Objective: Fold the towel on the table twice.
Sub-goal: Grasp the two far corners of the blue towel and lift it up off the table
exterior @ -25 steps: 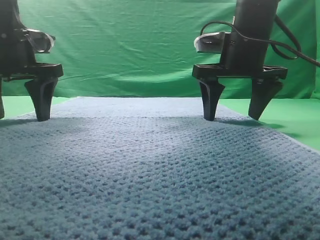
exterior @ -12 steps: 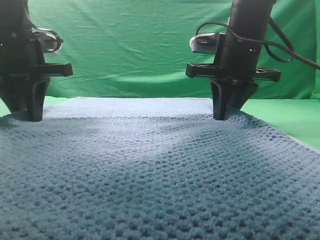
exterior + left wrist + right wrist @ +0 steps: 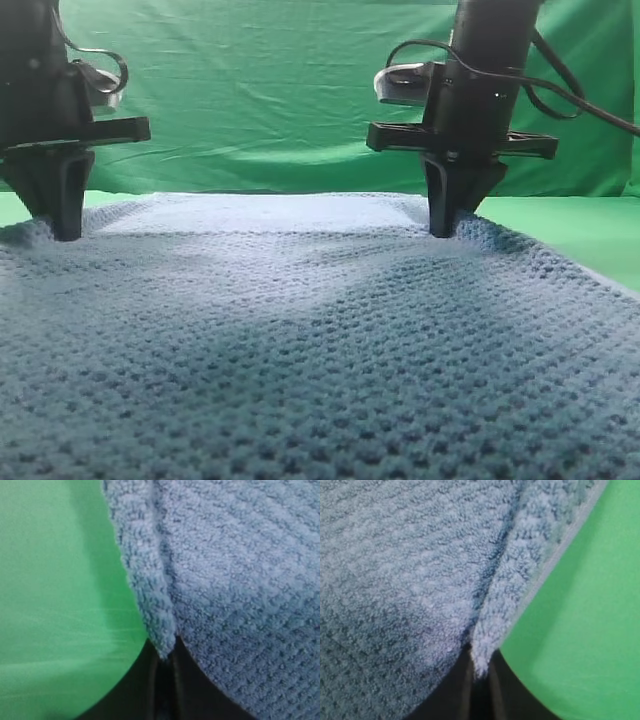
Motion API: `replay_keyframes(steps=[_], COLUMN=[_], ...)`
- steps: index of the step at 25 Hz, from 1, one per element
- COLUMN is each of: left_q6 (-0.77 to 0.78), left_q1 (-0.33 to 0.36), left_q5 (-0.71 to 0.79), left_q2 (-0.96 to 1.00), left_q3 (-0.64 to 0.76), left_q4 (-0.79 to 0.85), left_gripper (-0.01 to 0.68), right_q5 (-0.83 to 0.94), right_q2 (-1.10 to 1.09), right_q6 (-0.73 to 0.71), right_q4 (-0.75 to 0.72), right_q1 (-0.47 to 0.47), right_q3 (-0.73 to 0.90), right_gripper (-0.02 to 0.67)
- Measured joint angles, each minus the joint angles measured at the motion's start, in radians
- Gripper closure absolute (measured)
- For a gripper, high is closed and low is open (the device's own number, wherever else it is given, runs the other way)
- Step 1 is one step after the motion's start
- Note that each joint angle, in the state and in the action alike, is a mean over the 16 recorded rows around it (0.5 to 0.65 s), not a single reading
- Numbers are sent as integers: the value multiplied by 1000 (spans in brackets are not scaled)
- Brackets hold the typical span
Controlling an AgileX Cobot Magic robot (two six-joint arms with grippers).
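Blue-grey waffle-knit towel (image 3: 320,340) fills the lower two thirds of the high view, lying flat on the bright green table (image 3: 580,225), which shows only as strips at the far left and right edges. Two black grippers stand at the towel's side edges. The left gripper (image 3: 62,225), at the left of the frame, and the right gripper (image 3: 445,222), right of centre, each have their jaws pinched together on a raised ridge of towel partway along a side edge. Both wrist views confirm a fold of cloth clamped between the fingers, green table beside it.

To fold well, both arms should probably lift together, level and at the same pace, then carry the towel over so the corners meet squarely.

Hidden here: the towel's near edge is cut off below the frame, and the left gripper is cropped at the frame's left edge.
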Motion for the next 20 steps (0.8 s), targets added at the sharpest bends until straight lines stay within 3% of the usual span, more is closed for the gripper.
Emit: replay_keyframes(steps=[5, 15, 20], left_q6=[0, -1, -2], left_q1=[5, 8, 8], left_q5=[31, 10, -6], left_q2=[-42, -113, -120], left_q3=[-142, -518, -608], left_q4=[-5, -5, -3], left_gripper=[673, 673, 673], right_q5=[31, 29, 28], right_q2=[-25, -67, -68], right_q6=[7, 8, -9], right_q4=[-52, -157, -180], right_q1=[1, -1, -10], right_q3=[-139, -565, -680], right_gripper=[649, 649, 649])
